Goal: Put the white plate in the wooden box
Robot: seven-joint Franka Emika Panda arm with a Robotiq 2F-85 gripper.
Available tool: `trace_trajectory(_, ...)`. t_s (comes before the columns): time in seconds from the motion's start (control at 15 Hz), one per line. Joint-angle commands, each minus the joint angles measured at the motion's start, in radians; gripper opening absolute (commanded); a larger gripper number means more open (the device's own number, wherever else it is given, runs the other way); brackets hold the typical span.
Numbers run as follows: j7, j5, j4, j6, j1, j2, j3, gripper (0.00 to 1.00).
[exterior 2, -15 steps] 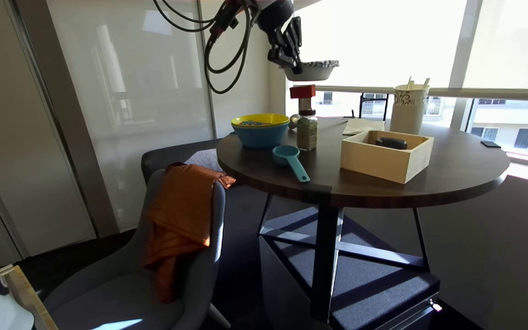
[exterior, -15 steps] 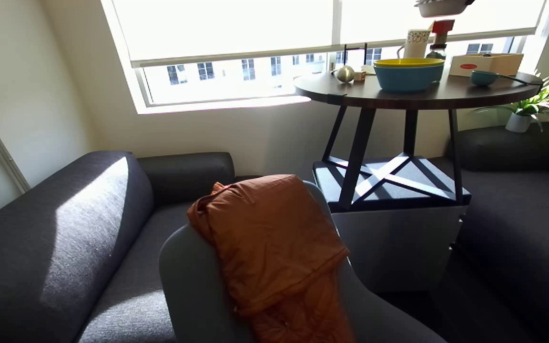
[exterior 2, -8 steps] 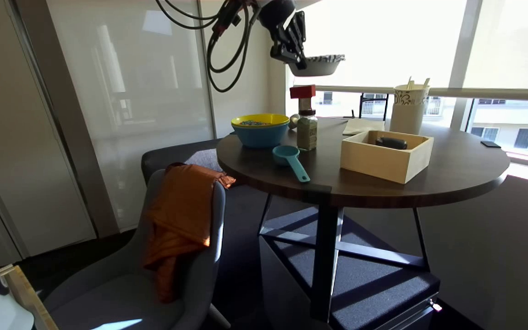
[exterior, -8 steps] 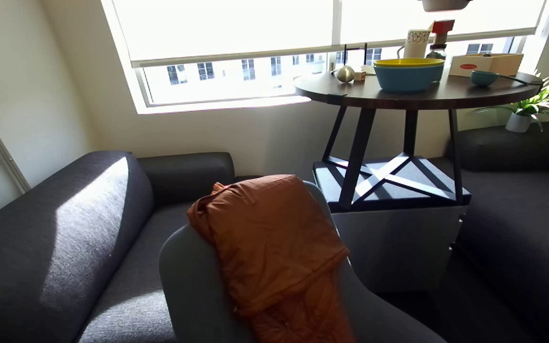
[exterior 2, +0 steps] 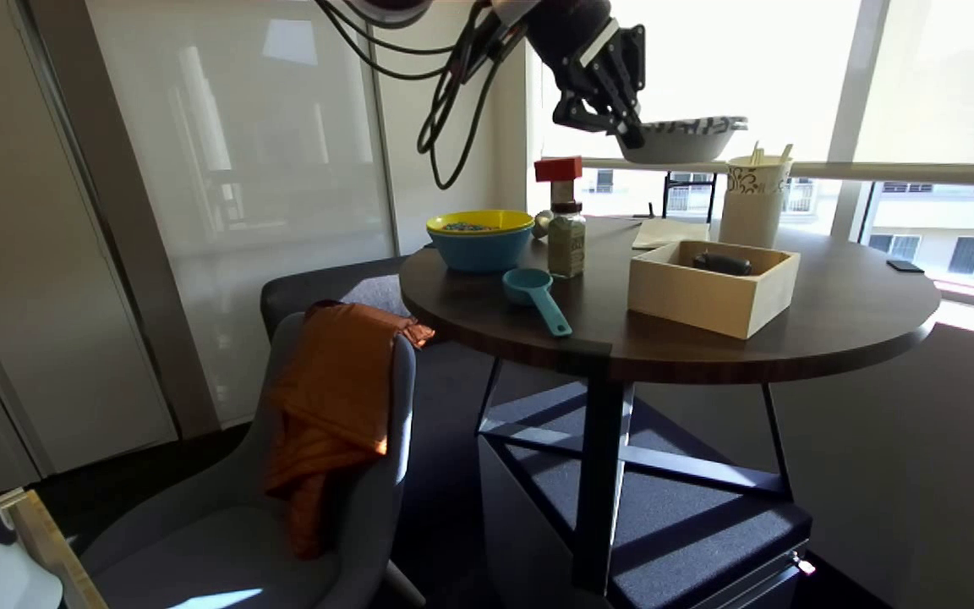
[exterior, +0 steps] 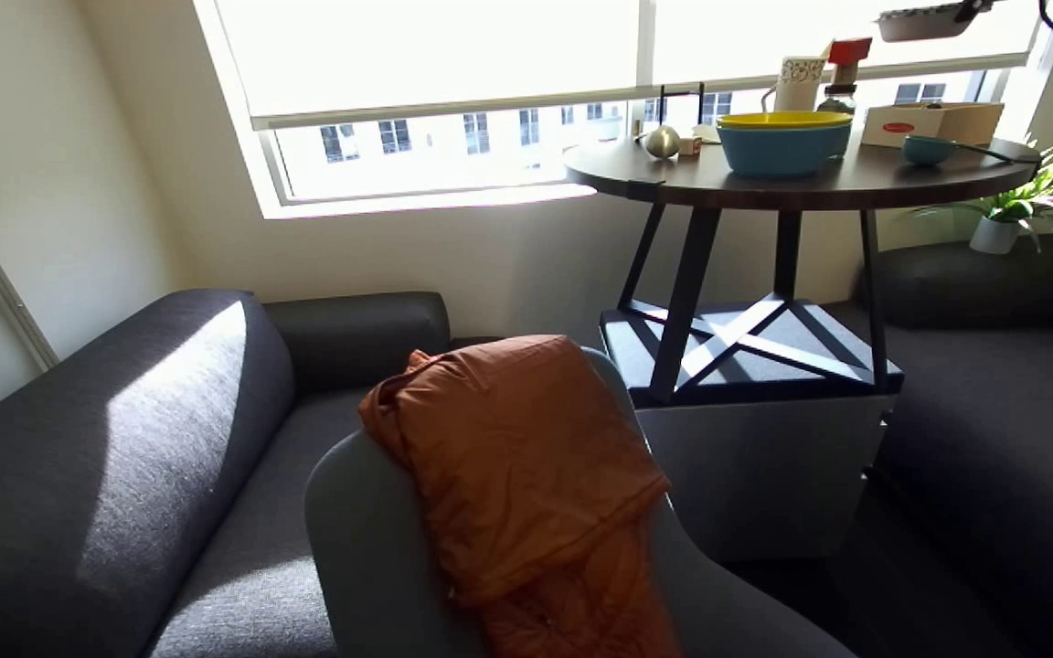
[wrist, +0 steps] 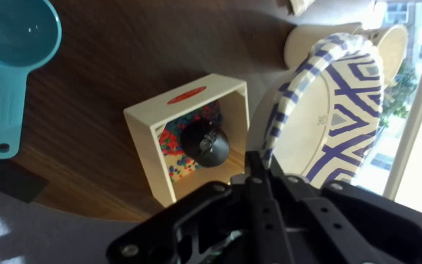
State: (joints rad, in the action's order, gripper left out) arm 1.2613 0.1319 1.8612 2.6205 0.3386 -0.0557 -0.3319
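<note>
The end effector (wrist: 265, 163) pinches the rim of the patterned white plate (wrist: 302, 132), held above the desk (wrist: 86, 110) on which the wooden box (wrist: 148, 157) sits, a rounded black object (wrist: 205, 143) inside it; farther stands a patterned white cup (exterior 2: 752, 216), beyond that the window (exterior: 453, 151).

The hand (exterior: 970, 12), only partly in sight, is holding the white plate (exterior: 924, 27) by its rim, higher than the table (exterior: 883, 174). The wooden box (exterior: 938, 123) is standing on that table, with a teal scoop (exterior: 929, 151) lying just in front. A blue bowl (exterior: 778, 151) is showing a yellow band along its top. Below, an orange cloth (exterior: 526, 457) is draping over a grey chair (exterior: 353, 521).
</note>
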Motion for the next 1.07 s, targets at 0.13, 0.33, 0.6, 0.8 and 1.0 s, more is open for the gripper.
trace_trajectory(0.13,0.282,-0.108,-0.158,-0.111,0.001,-0.171,-0.081,0.01)
trace_trajectory(0.33,0.332,-0.093,-0.206,-0.182,-0.003,-0.215,-0.088,0.01)
trace_trajectory(0.6,0.355,-0.092,-0.240,-0.243,-0.004,-0.236,-0.082,0.01)
trace_trajectory(0.8,0.355,-0.112,-0.258,-0.290,-0.007,-0.246,-0.084,0.30)
trace_trajectory(1.0,0.330,-0.117,-0.265,-0.339,-0.006,-0.238,-0.078,0.50)
